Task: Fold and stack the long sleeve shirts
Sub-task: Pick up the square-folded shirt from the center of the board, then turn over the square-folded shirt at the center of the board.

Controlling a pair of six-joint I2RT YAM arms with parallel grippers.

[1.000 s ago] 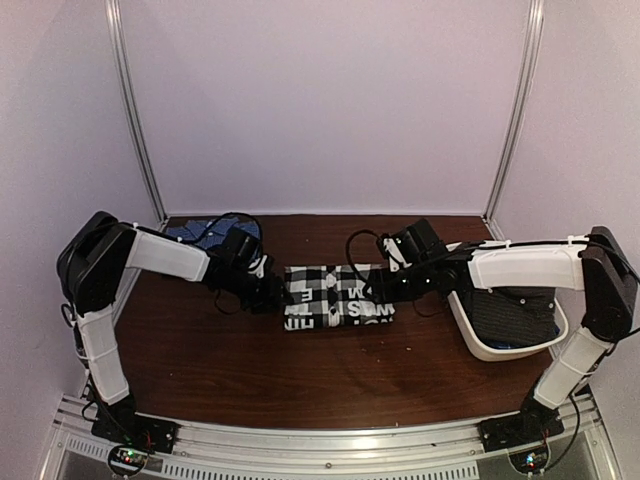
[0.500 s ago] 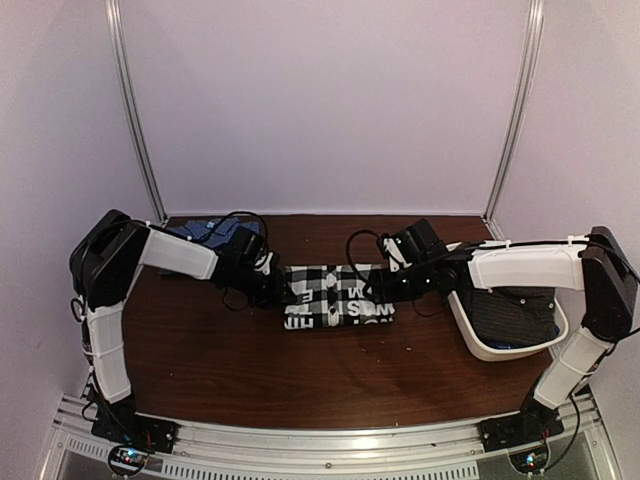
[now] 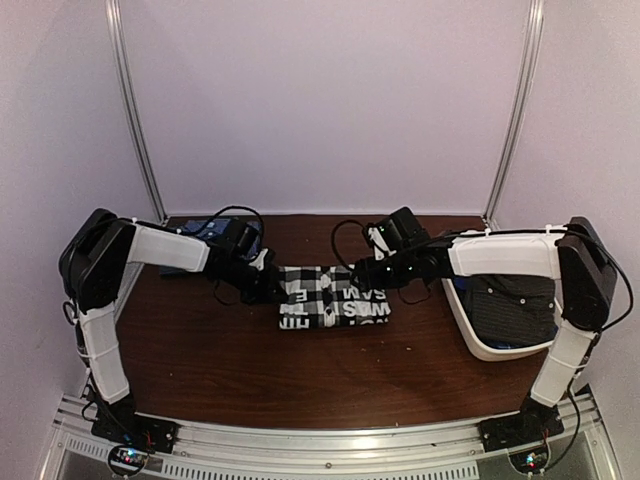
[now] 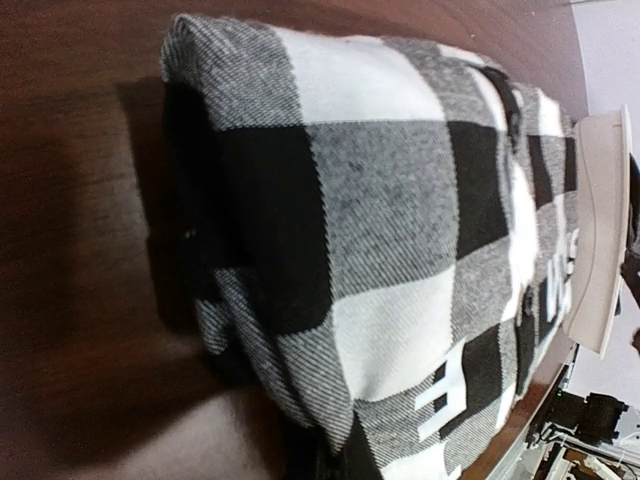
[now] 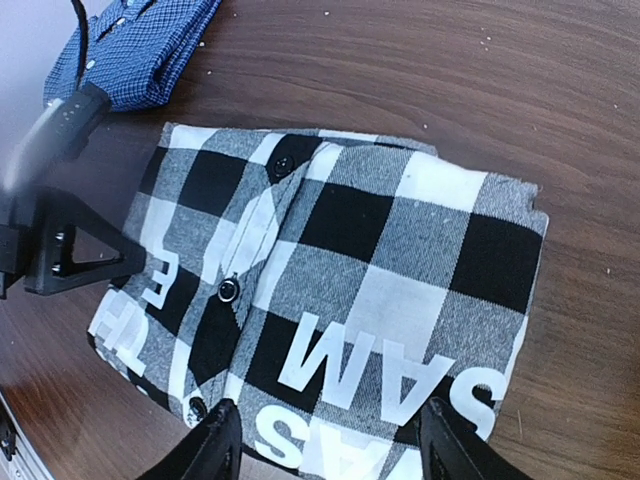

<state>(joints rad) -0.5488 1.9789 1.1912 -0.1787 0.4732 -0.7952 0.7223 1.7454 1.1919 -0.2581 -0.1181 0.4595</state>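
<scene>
Your right gripper (image 3: 364,277) has swung left since a second ago and now hangs over the folded checked shirt (image 3: 335,297) in the middle of the table (image 3: 250,380), fingers spread wide with nothing between them. The left gripper (image 3: 268,288) is closed on the shirt. It sits at that shirt's left edge, and its own camera shows cloth and table. The blue shirt (image 3: 205,230) is half hidden behind the left arm. The charcoal shirt (image 3: 515,305) lies in the basket (image 3: 490,350).

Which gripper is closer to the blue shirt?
Left. The left gripper is at the edge of the checked shirt nearest the blue shirt; the right gripper hovers over its other end.
</scene>
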